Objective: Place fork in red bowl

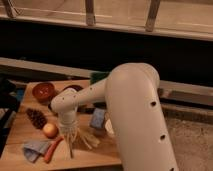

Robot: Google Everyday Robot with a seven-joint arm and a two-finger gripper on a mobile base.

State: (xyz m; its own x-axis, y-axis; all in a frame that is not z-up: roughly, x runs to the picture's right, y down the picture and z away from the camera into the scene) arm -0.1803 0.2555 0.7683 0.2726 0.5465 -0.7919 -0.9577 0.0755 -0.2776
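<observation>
Gripper [69,137]: points straight down over the front part of the bench [97,154], at the end of the white arm [132,107] that reaches in from the right
Gripper state: clenched on the upper end of the fork, as far as the view lets it be read
Fork [70,148]: a slim dark sliver hanging upright from the gripper tip, its lower end close to the bench top; whether it touches the wood cannot be told
Red bowl [44,91]: behind the gripper and to its left, well apart from it, at the back of the bench; nothing seen inside but its shiny bottom
Purple bowl [75,89]: straight behind the gripper, just right of the red bowl, partly hidden by the wrist
Round orange fruit [49,130]: just beside the gripper on its left
Dark reddish cluster [36,118]: left of the gripper, a little further back than the fruit
Red-orange carrot [53,148]: lies slanted on the bench, left of the fork and near it
Blue-grey cloth [34,149]: further left of the gripper, touching the carrot's lower end
Pale wooden utensils [86,138]: lie fanned out just to the right of the gripper
Blue block [97,119]: right of the gripper and slightly behind it
White cup [109,128]: right of the gripper, beside the blue block, against the arm
Green object [99,76]: far behind the gripper to the right, at the bench's back edge
</observation>
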